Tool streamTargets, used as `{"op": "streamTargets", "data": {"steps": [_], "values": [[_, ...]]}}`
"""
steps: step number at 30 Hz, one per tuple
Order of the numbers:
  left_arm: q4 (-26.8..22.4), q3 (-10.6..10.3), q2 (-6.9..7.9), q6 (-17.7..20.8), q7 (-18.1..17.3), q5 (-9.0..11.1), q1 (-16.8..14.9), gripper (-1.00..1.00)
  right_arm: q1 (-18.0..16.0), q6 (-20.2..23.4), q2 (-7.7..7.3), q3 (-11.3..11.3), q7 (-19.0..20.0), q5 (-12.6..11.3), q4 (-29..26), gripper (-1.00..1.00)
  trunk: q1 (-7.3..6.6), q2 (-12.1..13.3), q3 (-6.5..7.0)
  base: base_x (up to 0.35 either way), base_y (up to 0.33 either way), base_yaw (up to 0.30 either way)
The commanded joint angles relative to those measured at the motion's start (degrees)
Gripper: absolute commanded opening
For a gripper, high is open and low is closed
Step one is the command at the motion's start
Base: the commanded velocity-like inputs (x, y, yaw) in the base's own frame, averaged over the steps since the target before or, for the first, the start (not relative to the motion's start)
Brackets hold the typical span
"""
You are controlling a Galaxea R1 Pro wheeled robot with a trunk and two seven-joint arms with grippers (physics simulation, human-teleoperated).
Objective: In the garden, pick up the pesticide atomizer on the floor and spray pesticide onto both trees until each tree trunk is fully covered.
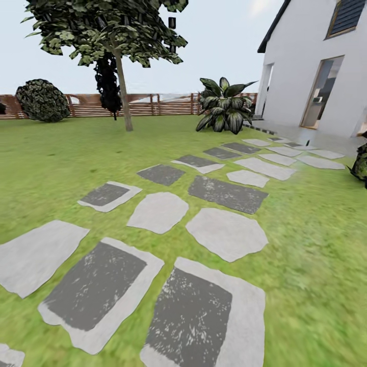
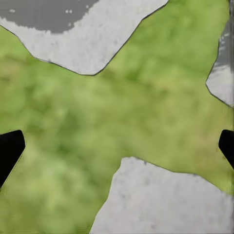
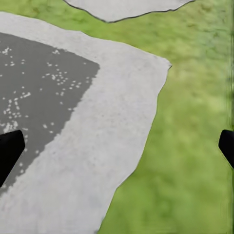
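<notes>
One tall tree point(image 1: 109, 30) stands at the far side of the lawn, its thin bare trunk point(image 1: 124, 99) rising in front of the wooden fence point(image 1: 158, 104). The pesticide atomizer is out of view. In the left wrist view my left gripper point(image 2: 117, 146) is open, its black fingertips point(image 2: 9, 148) wide apart over grass between pale slabs point(image 2: 161, 202). In the right wrist view my right gripper point(image 3: 117, 146) is open too, hanging over the edge of a slab point(image 3: 102, 141) with a dark grey middle. Nothing lies between either pair of fingers.
Grey stepping slabs point(image 1: 224, 232) run from the near lawn towards a white house point(image 1: 316, 66) at the right. A striped-leaf plant point(image 1: 224, 107) stands by the house corner. A round dark bush point(image 1: 42, 100) sits at the far left fence, and a narrow near-black shrub point(image 1: 108, 86) beside the tree.
</notes>
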Motion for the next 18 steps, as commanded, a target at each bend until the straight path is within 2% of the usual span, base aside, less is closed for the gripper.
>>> {"op": "streamTargets", "data": {"steps": [1, 11, 18], "values": [[0.0, 0.0, -0.01, -0.2, 0.0, 0.3, 0.0, 1.0, 0.0, -0.2, 0.0, 0.1, 0.0, -0.2, 0.1, 1.0, 0.03, 0.0, -0.05, 0.339, 0.0, -0.27], [0.0, 0.0, -0.03, -0.2, 0.0, 0.3, 0.0, 1.0, 0.0, -0.2, 0.0, 0.1, 0.0, -0.2, 0.1, 1.0, 0.03, 0.0, -0.05, 0.339, 0.0, -0.257], [0.0, 0.0, -0.03, -0.2, 0.0, 0.3, 0.0, 1.0, 0.0, -0.2, 0.0, 0.1, 0.0, -0.2, 0.1, 1.0, 0.03, 0.0, -0.05, 0.339, 0.0, -0.075]]}}
